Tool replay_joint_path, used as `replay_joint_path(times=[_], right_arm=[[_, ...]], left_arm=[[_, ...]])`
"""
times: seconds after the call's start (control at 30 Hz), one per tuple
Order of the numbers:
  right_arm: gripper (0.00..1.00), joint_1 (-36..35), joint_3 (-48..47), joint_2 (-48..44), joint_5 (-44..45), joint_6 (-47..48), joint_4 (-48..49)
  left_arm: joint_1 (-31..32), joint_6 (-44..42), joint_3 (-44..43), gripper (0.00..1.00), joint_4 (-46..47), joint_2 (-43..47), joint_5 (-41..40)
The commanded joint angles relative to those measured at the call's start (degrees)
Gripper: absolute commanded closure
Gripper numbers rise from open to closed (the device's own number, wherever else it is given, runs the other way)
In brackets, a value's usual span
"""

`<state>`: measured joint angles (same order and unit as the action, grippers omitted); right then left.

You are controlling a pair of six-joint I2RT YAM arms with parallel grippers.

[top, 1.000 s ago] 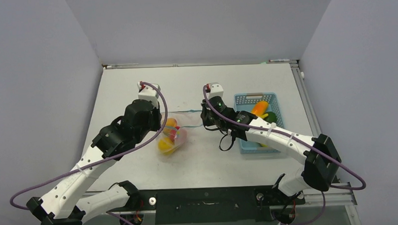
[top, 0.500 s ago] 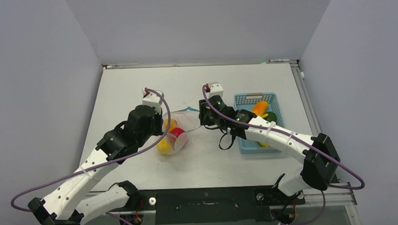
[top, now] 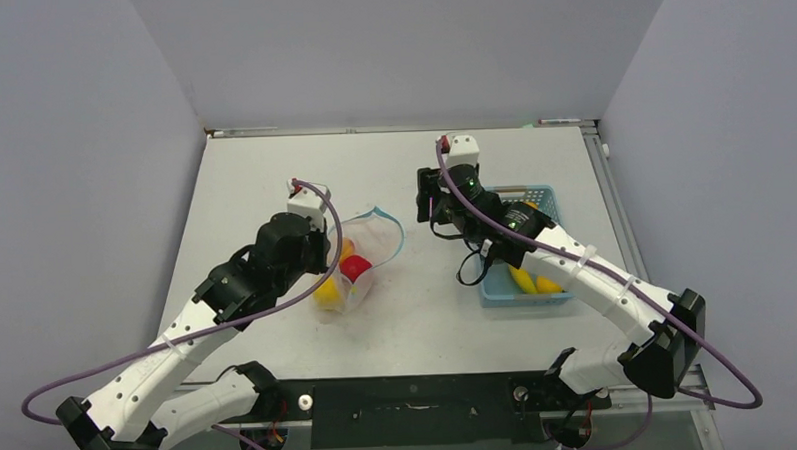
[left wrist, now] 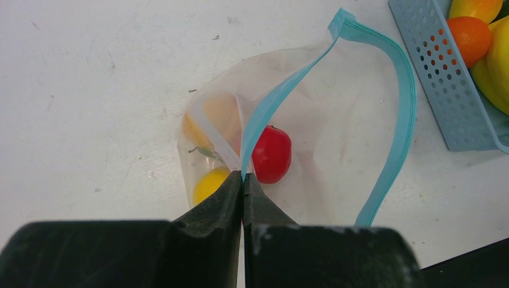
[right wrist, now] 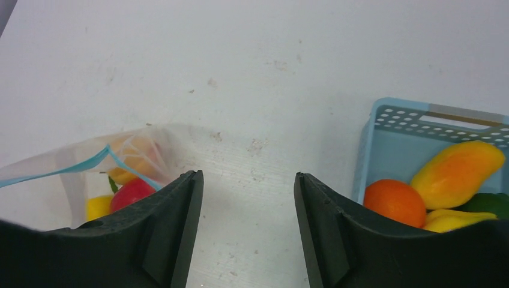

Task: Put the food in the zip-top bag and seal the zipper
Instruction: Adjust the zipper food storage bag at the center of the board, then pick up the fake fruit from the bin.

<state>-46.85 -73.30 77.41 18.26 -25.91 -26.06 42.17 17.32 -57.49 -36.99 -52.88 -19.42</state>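
Clear plastic: the zip-top bag (top: 368, 254) lies on the white worktop (top: 263, 180) left of centre, its mouth gaping toward the light blue basket (top: 545, 192). A red fruit (left wrist: 271, 154) and yellow and orange pieces are inside.
Left gripper (left wrist: 243, 181): pinched tight on one lip of the teal zipper (left wrist: 401, 102), holding that edge up; the other lip loops free in a wide arc.
Right gripper (right wrist: 247, 204): jaws wide apart and empty, hanging over bare worktop between bag and basket.
Food not yet bagged: an orange round (right wrist: 394, 202), a mango-like piece (right wrist: 457, 173), a green one (right wrist: 489, 203) and bananas (top: 529, 279) sit in the basket.
Risk, mouth: held by a single lip, the opening could sag or fold as a fruit arrives, so the piece strikes film and rolls across the worktop.
Risk, spill: a tug or higher lift by the left gripper could tip the bag and let the round fruits roll out.
Risk, pick-up: smooth, rounded plastic may squirt from the jaws if caught off-centre among its neighbours.
Risk, seal: a bulging load or crinkled film caught in the strip would likely leave the zipper partly unclosed.
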Motion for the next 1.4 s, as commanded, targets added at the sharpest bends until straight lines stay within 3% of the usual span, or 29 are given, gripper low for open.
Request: replay_joint_path(times=[0.0,0.47,1.1,1.37], right_arm=[[0.42,3.5,-3.4,-2.7,5.6,2.9,-3.6],[0.37,19.7,3.1,-0.9,3.3,-0.1,-3.4],[0.36,24.8,13.4,5.1,-4.5,-1.9,1.5],[0.3,25.8,14.9,8.3,-5.7,-1.9,3.5]], left_arm=[[-0.3,-0.6,-0.3,1.0,2.6,1.4,0.5],[-0.7,-0.4,0.5,1.0,2.3,3.2,1.4],[-1.0,-0.4,0.7,1.0,2.4,3.9,1.7],[-1.0,-0.4,0.7,1.0,2.3,3.5,1.5]])
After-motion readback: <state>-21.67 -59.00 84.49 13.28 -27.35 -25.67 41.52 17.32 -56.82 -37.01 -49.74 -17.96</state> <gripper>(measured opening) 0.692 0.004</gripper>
